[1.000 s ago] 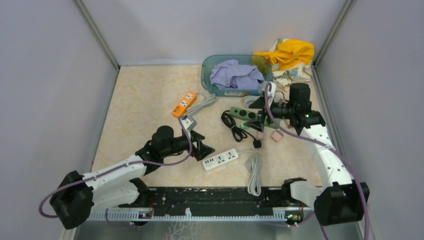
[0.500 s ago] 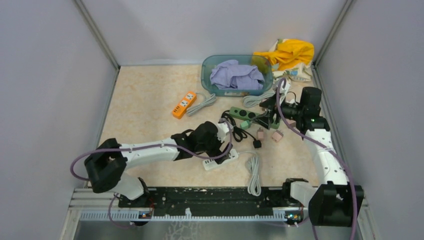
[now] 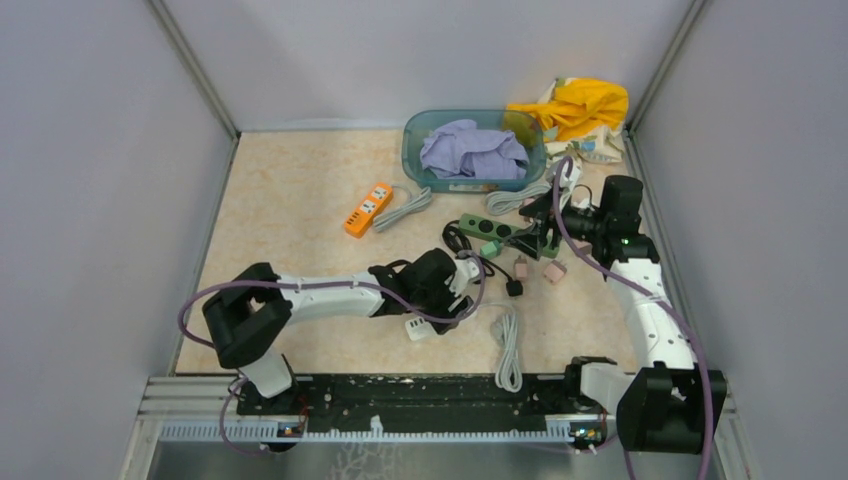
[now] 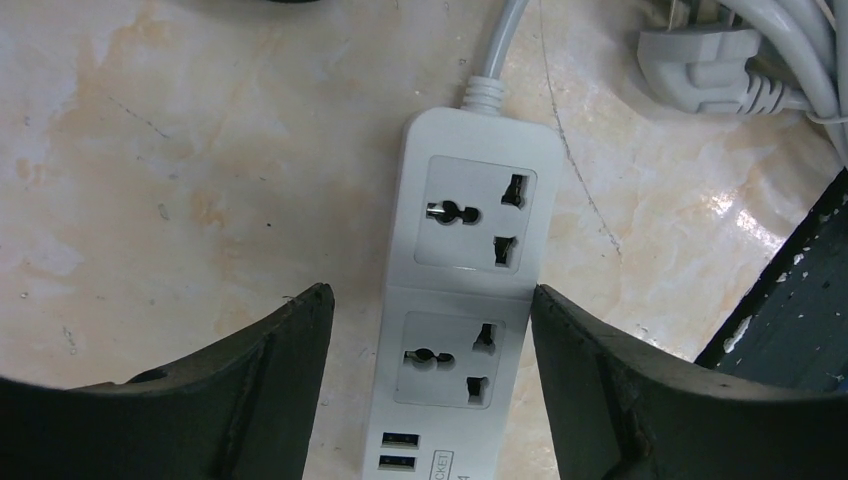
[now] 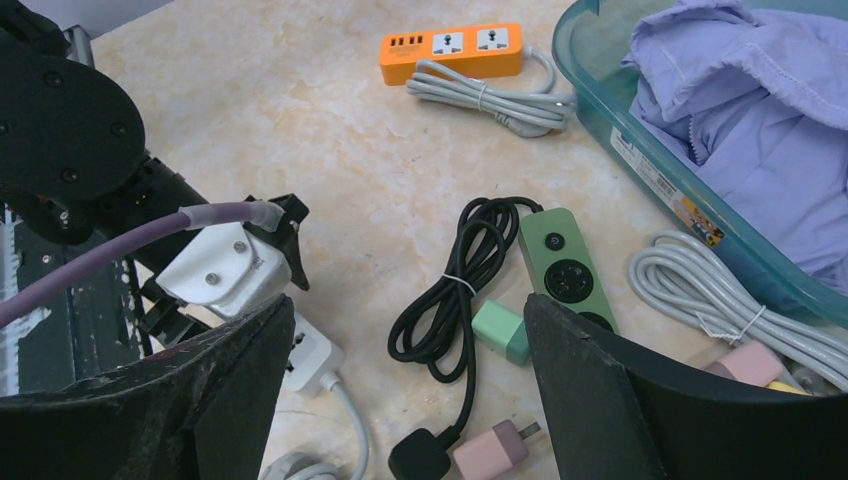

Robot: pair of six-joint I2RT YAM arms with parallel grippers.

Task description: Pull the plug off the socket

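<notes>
Grippers both have their jaws spread: left gripper (image 4: 430, 298) straddles the white power strip (image 4: 470, 260), a finger on either side, and right gripper (image 5: 400, 320) hovers wide, holding nothing, above the green socket strip (image 5: 565, 262). White strip sits lower middle of the top view; in the left wrist view its long axis runs top to bottom, cord (image 4: 497, 45) leaving upward. Mint plug (image 5: 502, 331) lies against the green strip's lower left edge, right wrist view

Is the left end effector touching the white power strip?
Cannot tell. Left wrist view: the left end effector straddles the white power strip; table shows beside one finger, the other overlaps its edge.
</notes>
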